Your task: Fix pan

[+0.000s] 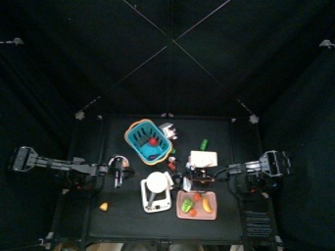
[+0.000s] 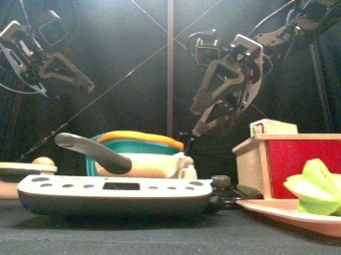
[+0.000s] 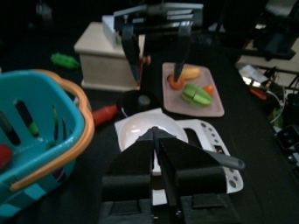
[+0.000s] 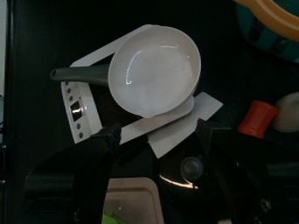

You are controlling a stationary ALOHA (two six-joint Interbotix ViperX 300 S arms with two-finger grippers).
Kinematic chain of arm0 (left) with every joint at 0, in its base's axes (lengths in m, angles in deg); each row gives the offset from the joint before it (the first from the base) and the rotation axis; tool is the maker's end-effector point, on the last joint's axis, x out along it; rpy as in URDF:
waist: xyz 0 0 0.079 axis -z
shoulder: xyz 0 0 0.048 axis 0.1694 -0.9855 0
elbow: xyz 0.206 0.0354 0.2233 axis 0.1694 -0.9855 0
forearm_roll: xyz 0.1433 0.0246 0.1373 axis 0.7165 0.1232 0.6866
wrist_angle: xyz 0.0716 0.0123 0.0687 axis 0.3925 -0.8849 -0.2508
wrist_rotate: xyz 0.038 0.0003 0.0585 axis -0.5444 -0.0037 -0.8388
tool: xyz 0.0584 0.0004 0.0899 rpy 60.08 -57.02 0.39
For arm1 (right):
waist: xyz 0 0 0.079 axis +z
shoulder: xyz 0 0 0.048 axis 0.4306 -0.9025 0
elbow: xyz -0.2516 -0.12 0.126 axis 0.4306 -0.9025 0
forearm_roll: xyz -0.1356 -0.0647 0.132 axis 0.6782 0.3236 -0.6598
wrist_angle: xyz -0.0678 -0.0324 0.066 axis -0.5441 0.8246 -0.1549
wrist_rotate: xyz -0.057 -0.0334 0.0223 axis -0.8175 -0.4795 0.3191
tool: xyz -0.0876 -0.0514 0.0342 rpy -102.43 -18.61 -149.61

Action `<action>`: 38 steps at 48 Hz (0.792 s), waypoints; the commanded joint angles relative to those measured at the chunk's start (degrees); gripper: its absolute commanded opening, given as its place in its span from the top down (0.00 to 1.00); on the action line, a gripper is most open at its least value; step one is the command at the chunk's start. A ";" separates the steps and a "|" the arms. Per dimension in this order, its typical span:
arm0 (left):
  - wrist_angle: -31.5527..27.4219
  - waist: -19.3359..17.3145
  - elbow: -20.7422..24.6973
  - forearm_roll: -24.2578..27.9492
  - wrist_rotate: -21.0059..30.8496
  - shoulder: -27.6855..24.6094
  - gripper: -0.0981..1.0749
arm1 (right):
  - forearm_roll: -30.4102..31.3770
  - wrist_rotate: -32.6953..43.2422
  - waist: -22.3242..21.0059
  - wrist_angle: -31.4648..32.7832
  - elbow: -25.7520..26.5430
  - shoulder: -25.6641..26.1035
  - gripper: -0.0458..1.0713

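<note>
Wide open and empty at the right gripper [image 4: 158, 171], poised near the pan [image 4: 155, 68], pale and round on the white scale [image 2: 120, 191] mid-table between the blue basket [image 1: 148, 139] and the pinkish tray [image 1: 197, 206], dark handle [image 4: 70, 75] aimed toward the table's front edge, long axis roughly front to back. About a quarter open at the left gripper [image 3: 162, 171], nothing seen between its jaws. From that wrist, much of the pan hidden behind them; from above, handle small but visible.

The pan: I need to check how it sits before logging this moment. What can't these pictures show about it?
- Front view: the inside of the pan's bowl is hidden; only its side and handle show.
- Top view: pan too small to judge tilt.
- Left wrist view: left tool covers most of it.
</note>
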 commanded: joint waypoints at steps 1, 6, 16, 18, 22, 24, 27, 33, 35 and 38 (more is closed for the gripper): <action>-1.14 0.18 2.81 -3.34 0.18 -2.55 0.41 | 0.00 0.00 -0.18 -0.44 2.02 0.79 0.07; -3.34 0.18 3.87 -9.76 0.00 -4.48 0.32 | -0.09 0.00 -0.18 -0.44 2.02 0.79 0.07; -9.84 0.26 5.19 -17.14 -0.44 -8.35 0.31 | -1.49 -0.09 0.18 -0.70 2.64 0.35 0.07; -10.20 0.35 5.19 -16.96 -0.35 -8.88 0.31 | -1.41 -0.09 0.18 -0.79 3.25 -0.35 0.07; -9.93 0.70 5.10 -16.44 -0.35 -9.49 0.31 | -1.58 0.18 0.09 -0.53 4.66 -2.55 0.07; -9.40 0.70 5.01 -16.44 -0.35 -9.67 0.31 | -1.93 0.26 -0.26 -0.44 5.10 -3.34 0.07; -8.79 0.79 4.83 -16.44 -0.26 -9.67 0.31 | -2.55 0.09 -0.79 -0.53 5.80 -4.57 0.07; -8.70 1.05 4.48 -16.35 -0.26 -9.67 0.31 | -2.37 -0.09 -2.64 -0.62 7.56 -7.47 0.07; -8.70 1.23 4.39 -16.44 -0.26 -9.76 0.31 | -1.93 -0.09 -2.81 -0.44 8.17 -8.35 0.07; -8.70 1.58 4.13 -16.44 -0.26 -9.84 0.31 | -0.53 0.00 -3.16 -0.35 8.96 -9.58 0.07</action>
